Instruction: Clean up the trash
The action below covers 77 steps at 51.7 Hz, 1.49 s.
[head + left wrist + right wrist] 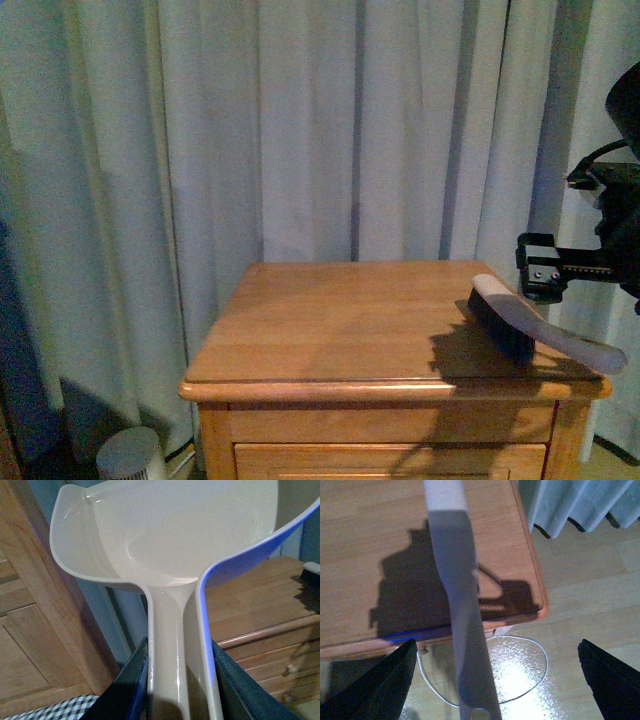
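At the surface [330, 330] edge, the right end effector [490, 680] gapes wide astride the brush [455, 570] handle; the left end effector [180, 680] grips the dustpan [175, 530] handle. Where the trash lies cannot be told.

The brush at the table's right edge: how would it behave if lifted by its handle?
Probably stiff: the brush has its handle jutting past the table edge unsupported without drooping. Likely light, being slim and plastic-looking. Gripped at the handle end, the bristle head may dip, since the bulk sits there.
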Each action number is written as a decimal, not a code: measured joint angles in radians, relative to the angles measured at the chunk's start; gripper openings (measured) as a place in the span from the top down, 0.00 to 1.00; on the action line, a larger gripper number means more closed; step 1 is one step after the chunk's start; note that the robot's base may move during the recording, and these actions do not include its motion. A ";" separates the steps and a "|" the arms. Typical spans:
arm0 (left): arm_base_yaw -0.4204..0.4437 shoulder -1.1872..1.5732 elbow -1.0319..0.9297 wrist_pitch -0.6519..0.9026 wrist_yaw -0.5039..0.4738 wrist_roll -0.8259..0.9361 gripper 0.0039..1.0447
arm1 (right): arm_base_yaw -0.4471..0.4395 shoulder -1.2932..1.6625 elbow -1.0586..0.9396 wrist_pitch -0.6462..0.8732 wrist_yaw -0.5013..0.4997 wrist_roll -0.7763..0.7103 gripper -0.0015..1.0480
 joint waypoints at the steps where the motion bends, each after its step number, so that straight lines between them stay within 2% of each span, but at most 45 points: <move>1: 0.000 0.000 0.000 0.000 0.000 0.000 0.72 | 0.002 0.003 0.001 0.001 0.000 0.002 0.07; 32: 0.000 0.000 0.000 0.000 0.000 0.000 0.72 | 0.047 0.146 0.011 0.048 0.005 0.038 0.07; 46: 0.000 0.000 0.000 0.000 0.000 0.000 0.72 | 0.046 0.151 0.011 0.066 0.008 0.037 0.39; 51: 0.000 0.000 0.000 0.000 0.000 0.000 0.72 | 0.046 0.151 0.011 0.077 0.007 0.029 0.57; 58: 0.000 0.000 0.000 0.000 0.000 0.000 0.72 | 0.043 0.147 0.010 0.080 0.000 0.022 0.77; 67: 0.000 0.000 0.000 0.000 0.000 0.000 0.72 | 0.040 0.103 -0.024 0.107 0.002 -0.010 0.79; 77: 0.000 0.000 0.000 0.000 0.000 0.000 0.72 | 0.055 -0.021 -0.095 0.220 0.067 -0.114 0.79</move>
